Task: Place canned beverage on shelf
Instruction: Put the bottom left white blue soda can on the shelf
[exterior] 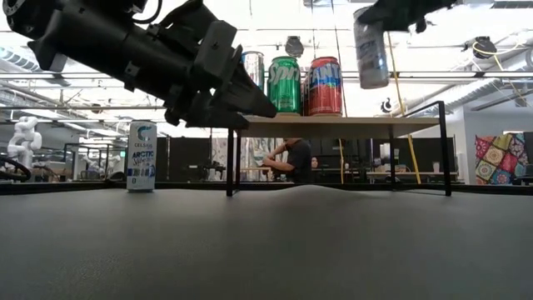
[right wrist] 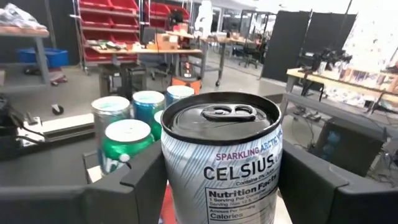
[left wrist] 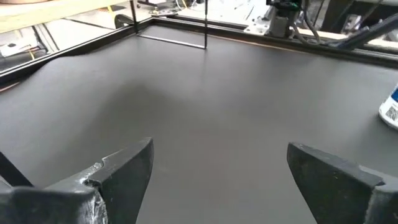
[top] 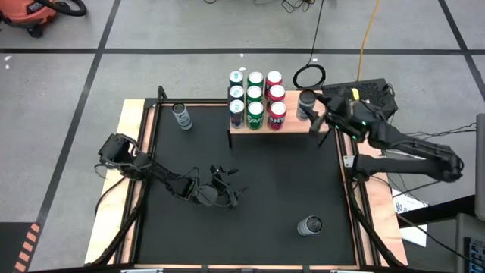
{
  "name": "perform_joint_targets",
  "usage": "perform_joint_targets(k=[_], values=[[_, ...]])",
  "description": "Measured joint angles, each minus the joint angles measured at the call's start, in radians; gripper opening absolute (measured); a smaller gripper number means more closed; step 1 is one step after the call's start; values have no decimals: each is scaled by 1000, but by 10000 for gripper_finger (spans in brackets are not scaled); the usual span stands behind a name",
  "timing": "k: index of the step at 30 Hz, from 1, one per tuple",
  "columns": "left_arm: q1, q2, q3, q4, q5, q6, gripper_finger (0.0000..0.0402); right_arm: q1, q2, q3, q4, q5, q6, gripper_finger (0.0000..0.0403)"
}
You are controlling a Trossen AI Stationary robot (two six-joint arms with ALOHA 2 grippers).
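My right gripper (top: 312,112) is shut on a white Celsius can (right wrist: 221,162) and holds it above the right, bare part of the shelf (exterior: 375,125). The shelf is a light-wood board on thin black legs at the table's far side. Several cans (top: 255,98) stand in rows on its left part, and the low view shows a silver, a green (exterior: 286,83) and a red one. My left gripper (top: 226,188) is open and empty, low over the black mat at the table's middle-left (left wrist: 217,168). My right gripper pinches the can's side wall (right wrist: 171,168) between its two fingers (right wrist: 140,183), a little below the top rim. The fingers come level from the table's right side. The can (exterior: 371,52) stands upright, lifted clear above the shelf board.
A white can (exterior: 141,157) stands on the mat at the far left (top: 181,115). Another can (top: 309,226) stands near the front right, and its edge shows in the left wrist view (left wrist: 390,109). Wooden rails (top: 129,152) border the mat. A person sits in the room behind the shelf (exterior: 291,158).
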Motion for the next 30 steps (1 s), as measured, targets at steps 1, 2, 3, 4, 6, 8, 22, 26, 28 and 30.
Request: perform_joint_targets(k=[1,2,3,4,6,8,22,26,28,30], values=[[0,0,0,-2,5,5,365,-39,20,0,14,-38,4,237],[0,0,0,-2,6,6,365,-80,40,0,31,-72,6,237],[0,0,0,-2,8,8,365,-120,59,0,44,-109,7,237],[0,0,0,-3,13,8,365,-162,78,0,50,-144,3,237],[0,0,0,-11,25,8,365,-242,116,0,46,-194,9,237],[-2,0,0,-26,25,7,365,-329,151,0,54,-277,23,237],[-10,0,0,-72,25,-25,365,-619,394,0,286,-719,99,237],[-10,0,0,-101,25,-34,365,-637,424,0,330,-762,91,237],[-10,0,0,-116,24,-52,365,-639,434,0,350,-795,93,237],[-10,0,0,-122,24,-52,365,-639,441,0,366,-811,88,237]])
